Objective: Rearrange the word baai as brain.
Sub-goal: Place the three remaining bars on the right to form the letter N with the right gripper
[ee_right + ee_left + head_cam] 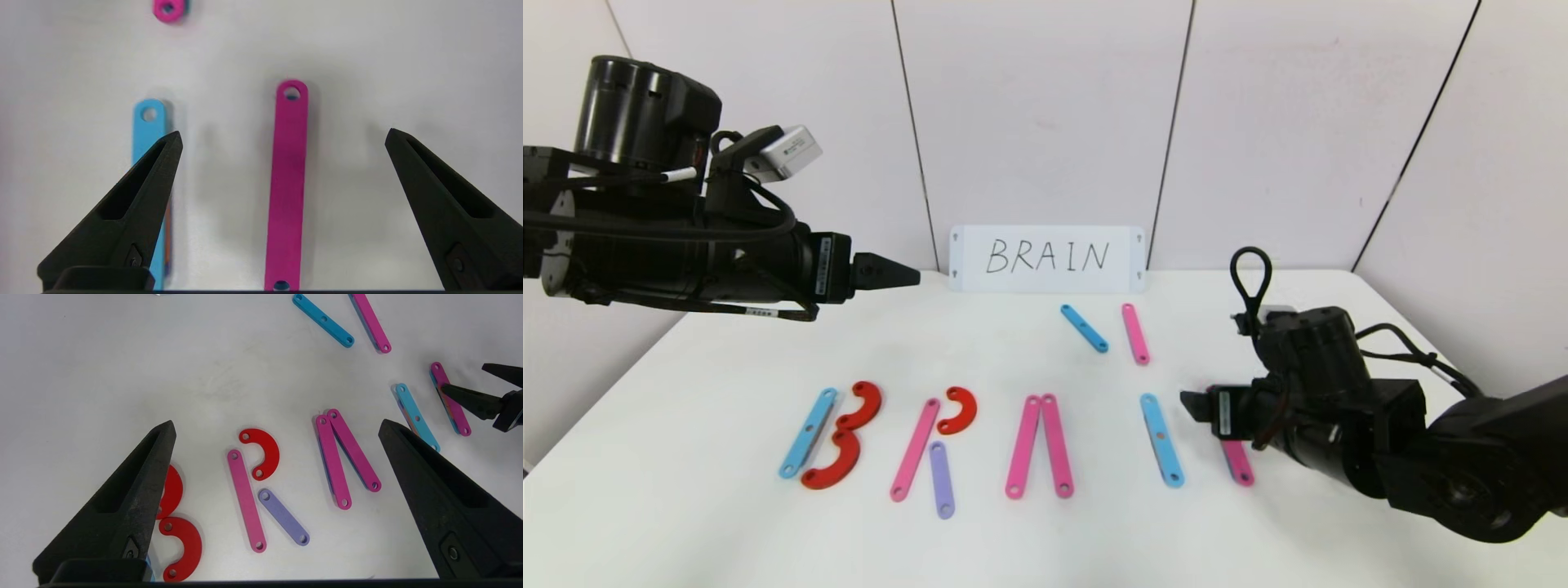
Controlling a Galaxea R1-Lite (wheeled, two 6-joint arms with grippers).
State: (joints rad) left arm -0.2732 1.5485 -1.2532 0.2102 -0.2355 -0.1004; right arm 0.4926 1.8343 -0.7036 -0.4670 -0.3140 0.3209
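Right hand [1194, 405] hovered low over desk [727, 523], jaws wide, holding nothing; pink bar [287, 183] lay flat between them, beside blue bar [1161, 439], likely as stroke for N. Left hand [907, 276] parked high, jaws wide, empty. B, R, A stood in row; card [1045, 258] showed target.

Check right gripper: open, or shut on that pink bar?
Open. The right gripper has its fingers spread wide on either side of the pink bar, which lies flat on the table, touching neither finger.
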